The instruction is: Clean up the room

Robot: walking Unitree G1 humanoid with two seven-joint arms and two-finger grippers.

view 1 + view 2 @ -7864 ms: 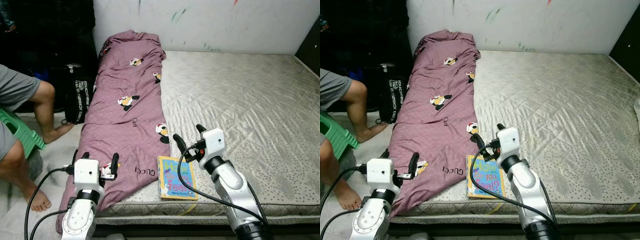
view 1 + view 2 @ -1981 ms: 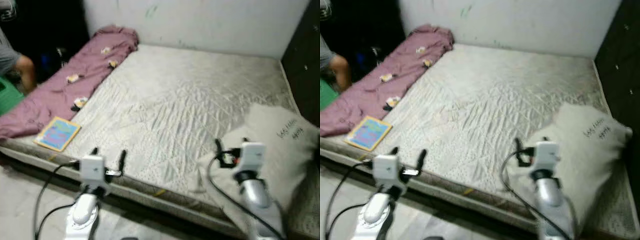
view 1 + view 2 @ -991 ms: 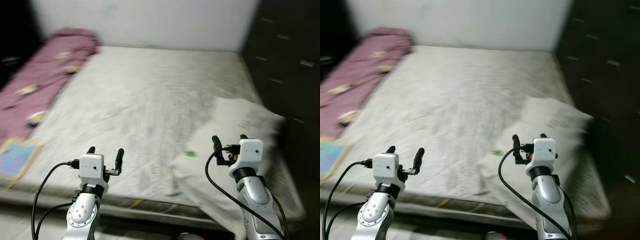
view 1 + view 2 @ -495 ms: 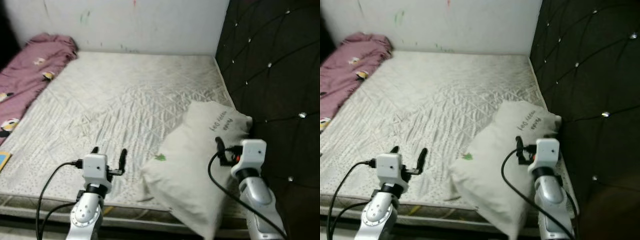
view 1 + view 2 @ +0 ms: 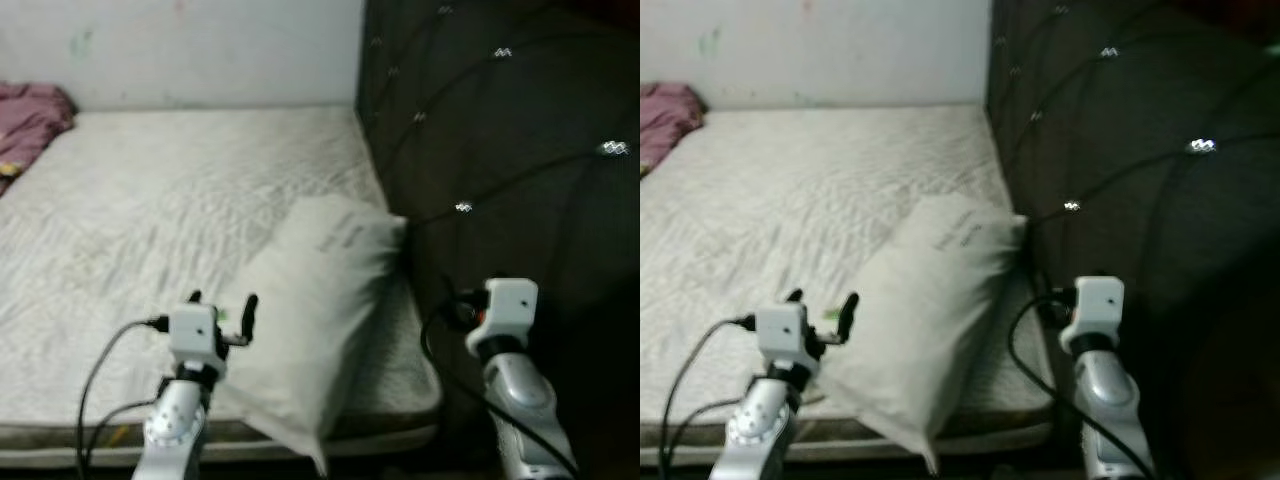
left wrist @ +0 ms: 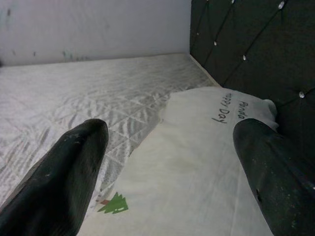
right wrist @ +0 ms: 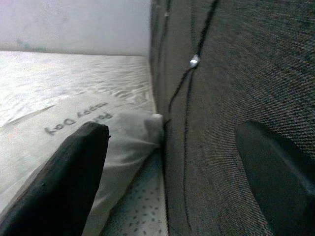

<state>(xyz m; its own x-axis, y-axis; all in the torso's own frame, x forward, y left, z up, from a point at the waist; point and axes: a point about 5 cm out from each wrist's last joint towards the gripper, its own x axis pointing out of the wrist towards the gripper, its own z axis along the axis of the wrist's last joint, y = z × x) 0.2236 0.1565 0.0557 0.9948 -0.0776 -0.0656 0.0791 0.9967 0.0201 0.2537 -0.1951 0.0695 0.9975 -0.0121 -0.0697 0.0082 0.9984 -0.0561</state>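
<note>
Your target is the white pillow (image 5: pixel 315 300), which lies askew on the bare quilted mattress (image 5: pixel 150 190), one corner pushed against the dark tufted headboard (image 5: pixel 500 130) and the opposite corner hanging off the near edge of the bed. Tidying here probably means squaring that pillow against the headboard, so plan a two-handed grab, not a one-sided tug.

Your left end effector (image 5: pixel 222 305) hovers just over the pillow's near left edge with its fingers spread and nothing between them; the left wrist view looks straight along them at the printed cover and a small green tree mark (image 6: pixel 114 203). Your right end effector (image 7: pixel 172 172) is also spread and empty, raised in front of the headboard to the right of the pillow and apart from it. The head views are blurred, so treat its exact gap to the headboard as uncertain.

Bring the right end effector inward, away from the padding, before lowering it. Pinch thick folds of fabric at two opposite edges, lift the overhanging corner first, then turn the pillow so that its long side meets the headboard. The crumpled purple blanket (image 5: pixel 28 115) at the far left can wait
</note>
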